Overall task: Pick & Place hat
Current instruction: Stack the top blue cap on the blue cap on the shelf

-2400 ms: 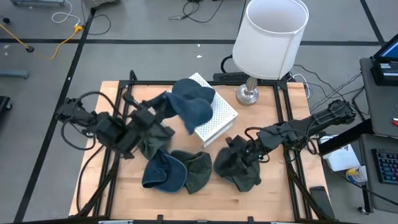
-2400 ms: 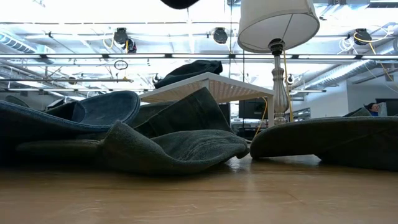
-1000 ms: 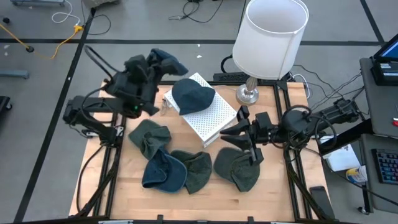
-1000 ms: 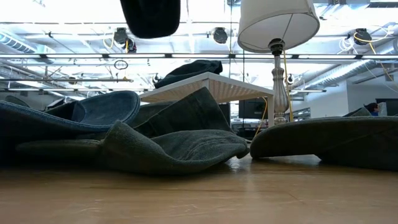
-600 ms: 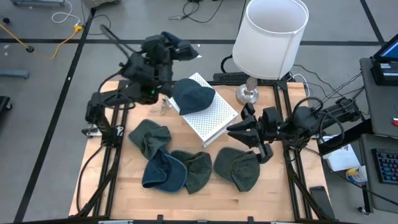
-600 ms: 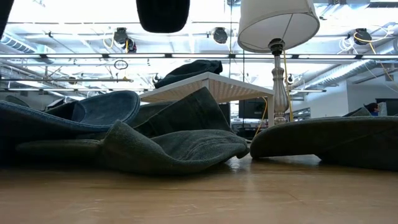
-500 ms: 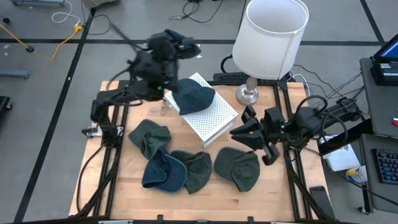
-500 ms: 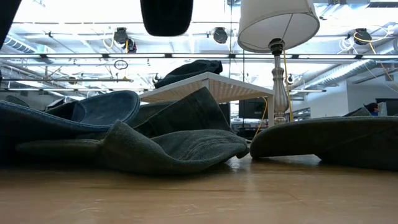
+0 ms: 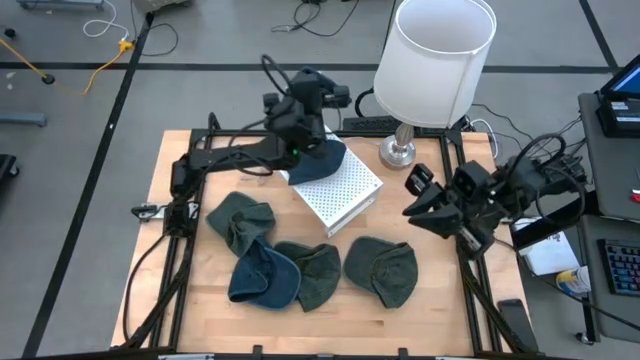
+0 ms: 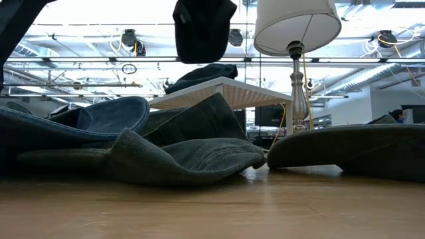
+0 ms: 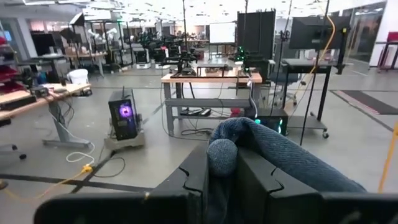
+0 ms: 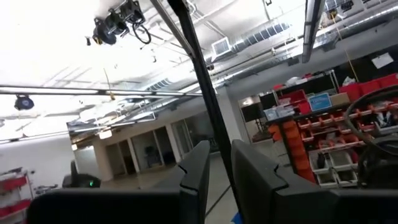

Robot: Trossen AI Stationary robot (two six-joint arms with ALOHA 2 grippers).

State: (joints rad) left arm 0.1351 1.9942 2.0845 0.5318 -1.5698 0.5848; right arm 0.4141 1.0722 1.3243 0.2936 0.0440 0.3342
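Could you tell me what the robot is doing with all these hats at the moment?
The left gripper is shut on a blue hat, holding it up near the white box, where another blue hat lies. The right gripper hangs empty above the table's right side, fingers nearly together. Four more hats lie on the table, including a green hat below the right gripper.

Lamp: you see a tall table lamp with a white drum shade (image 9: pixel 446 58) and silver metal base (image 9: pixel 398 152) at the table's far edge.
Table: your light wooden tabletop (image 9: pixel 450 320) sits in a black metal frame.
Floor: a yellow cable (image 9: pixel 75 75) lies beyond the table's far left corner.
Right side: a grey desk (image 9: pixel 612 190) stands beside the table.
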